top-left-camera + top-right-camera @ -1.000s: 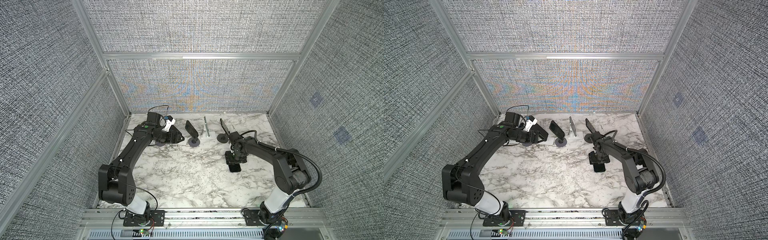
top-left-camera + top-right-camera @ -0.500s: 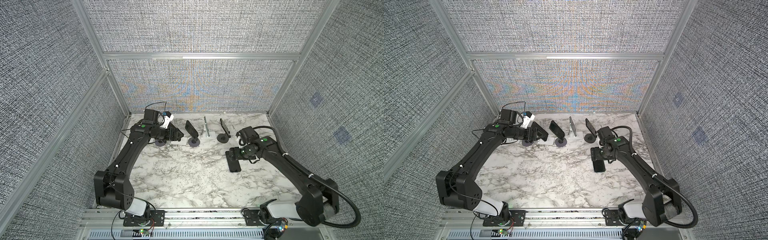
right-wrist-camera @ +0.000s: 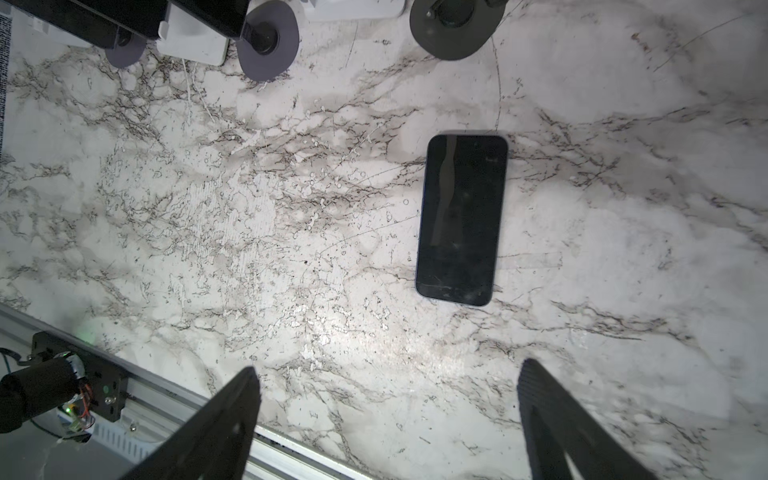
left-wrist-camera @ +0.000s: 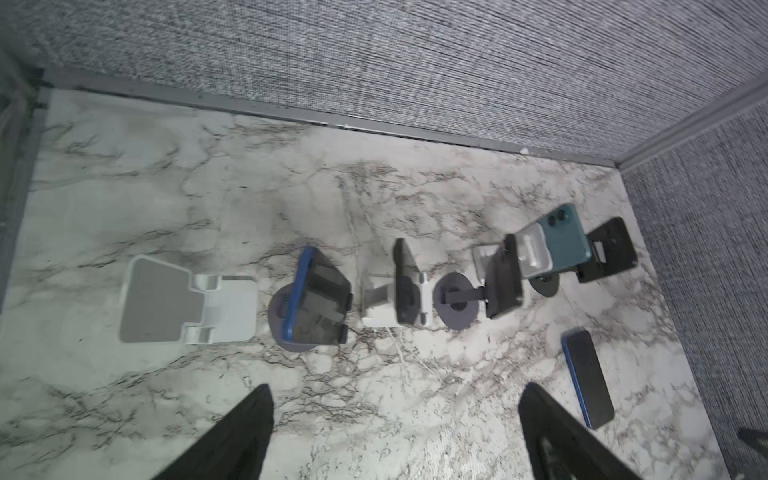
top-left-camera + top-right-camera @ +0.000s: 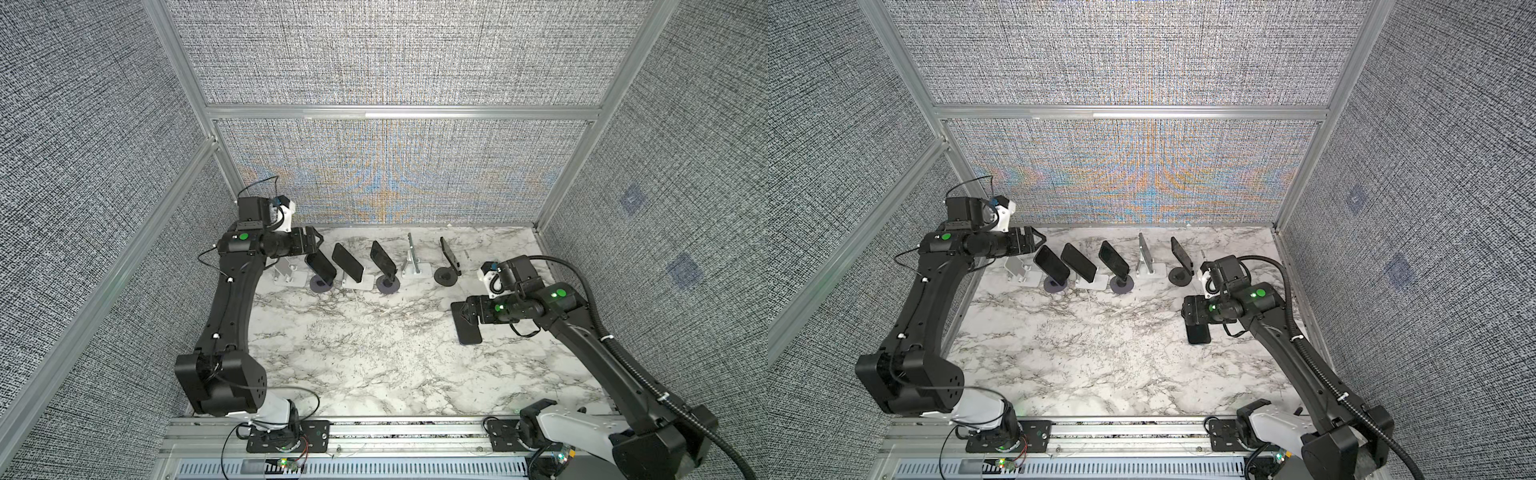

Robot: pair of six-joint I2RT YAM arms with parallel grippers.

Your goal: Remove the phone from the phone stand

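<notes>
A phone [image 3: 461,218] lies flat, screen up, right of the middle of the worktop [image 5: 374,353], off the phone stands [image 5: 446,276] lining the back edge; right end effector [image 3: 388,368] and left end effector [image 4: 397,386] both gape wide, empty

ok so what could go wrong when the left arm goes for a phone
The row is tight, so the open left gripper reaching for the blue-edged black phone on the round grey stand may clip the black phone on the white stand beside it. That small round stand could also lift or tip with its phone.
</notes>
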